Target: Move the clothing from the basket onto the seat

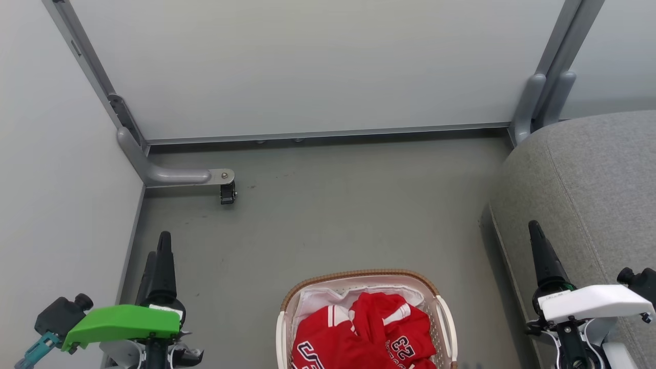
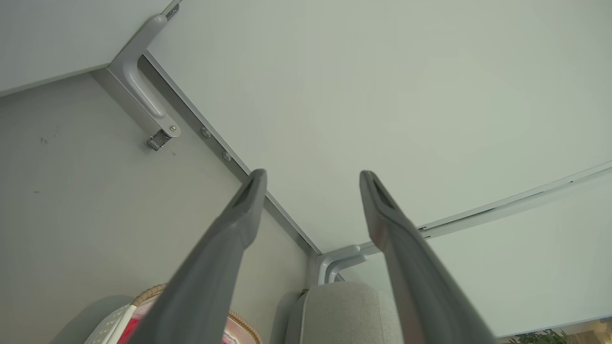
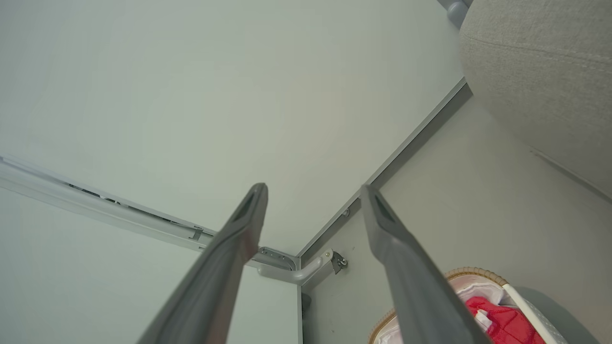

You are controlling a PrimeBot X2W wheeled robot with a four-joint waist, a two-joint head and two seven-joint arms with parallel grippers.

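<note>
The basket (image 1: 360,273), white with a brown woven rim, stands on the floor at the bottom centre of the head view. The clothing (image 1: 359,333), red with white trim and "23" lettering, lies bunched inside it on a white liner. The grey seat (image 1: 589,179) fills the right side. My left gripper (image 1: 158,246) hangs left of the basket and my right gripper (image 1: 535,230) hangs in front of the seat's edge. Both are open and hold nothing. In the wrist views the fingers of each gripper (image 3: 313,191) stand wide apart, with the basket (image 3: 471,273) and clothing (image 3: 502,317) at the bottom edge.
White partition panels close the back and left. A grey frame foot with a small caster (image 1: 226,190) juts onto the floor at the back left, and grey posts (image 1: 543,97) stand by the seat's far corner. Grey floor (image 1: 333,215) lies beyond the basket.
</note>
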